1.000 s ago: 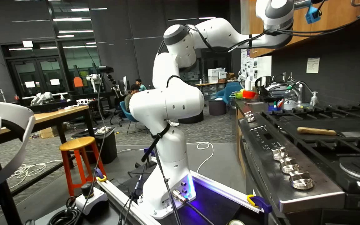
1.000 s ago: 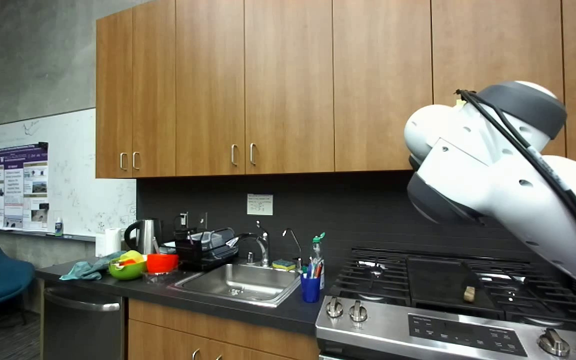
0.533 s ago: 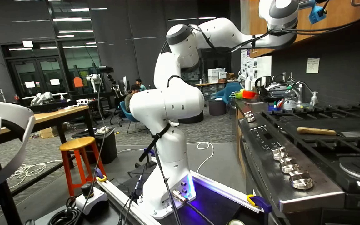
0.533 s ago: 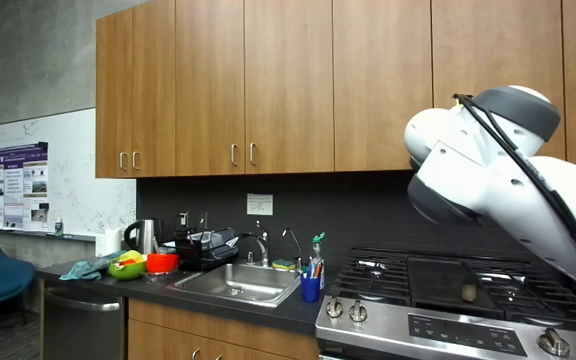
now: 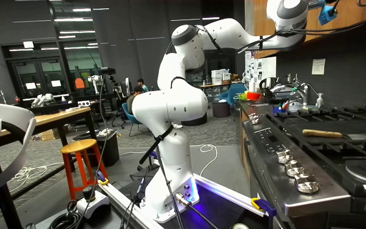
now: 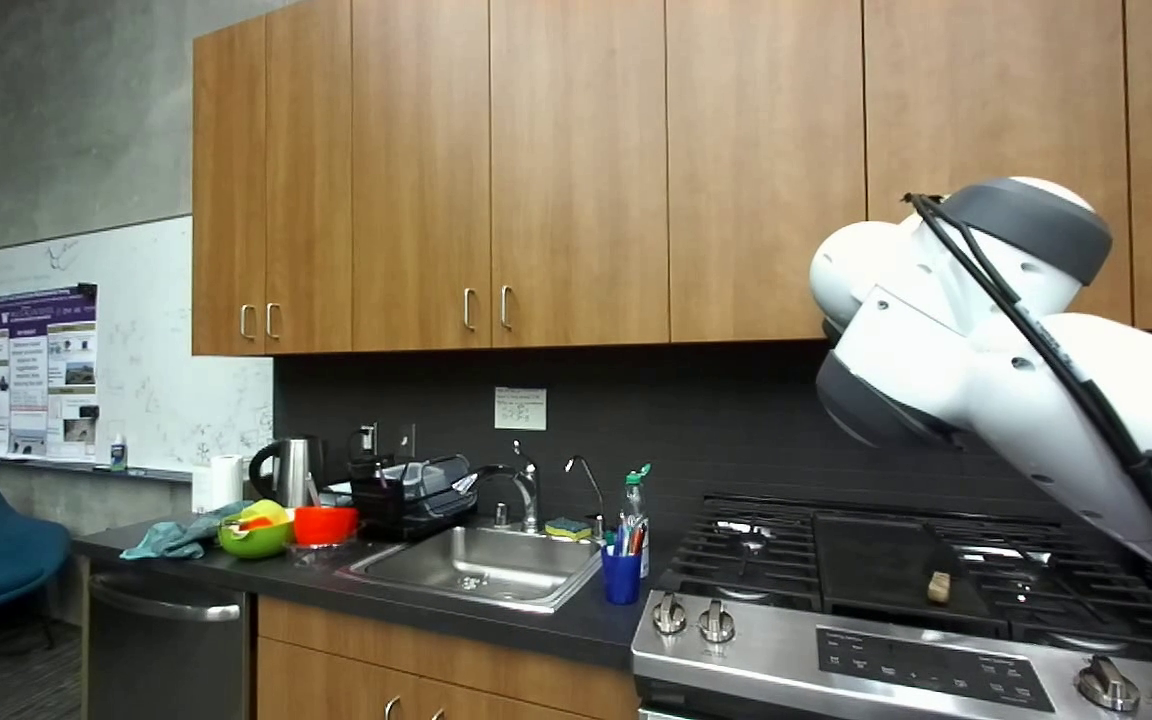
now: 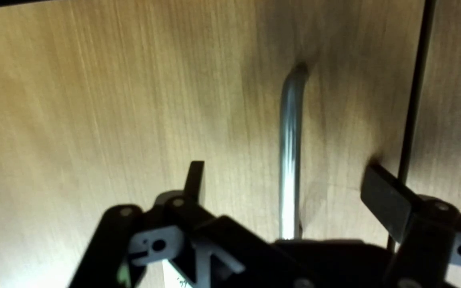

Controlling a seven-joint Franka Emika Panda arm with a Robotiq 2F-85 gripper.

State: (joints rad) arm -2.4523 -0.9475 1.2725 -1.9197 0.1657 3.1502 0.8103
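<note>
In the wrist view my gripper [image 7: 285, 166] is open, its two black fingers wide apart. A metal bar handle [image 7: 290, 160] on a wooden cabinet door [image 7: 134, 100] stands between the fingers, and neither finger visibly touches it. The right finger [image 7: 388, 200] is close to the dark seam beside the door. The handle's lower end is hidden behind the gripper body. In both exterior views the gripper itself is hidden or out of frame. The white arm [image 5: 227, 33] reaches out to the upper cabinets, and it also shows in an exterior view [image 6: 936, 370].
Below the cabinets is a stove [image 6: 836, 650] with a wooden-handled tool [image 5: 322, 133] on it. A sink [image 6: 481, 568], a blue pen cup [image 6: 621, 575], a dish rack [image 6: 406, 495], a red bowl [image 6: 324, 526] and a green bowl [image 6: 254, 540] stand on the counter.
The arm's far end has moved slightly right, with its blue mount, in an exterior view. In an exterior view the elbow and forearm have shifted slightly left and down.
</note>
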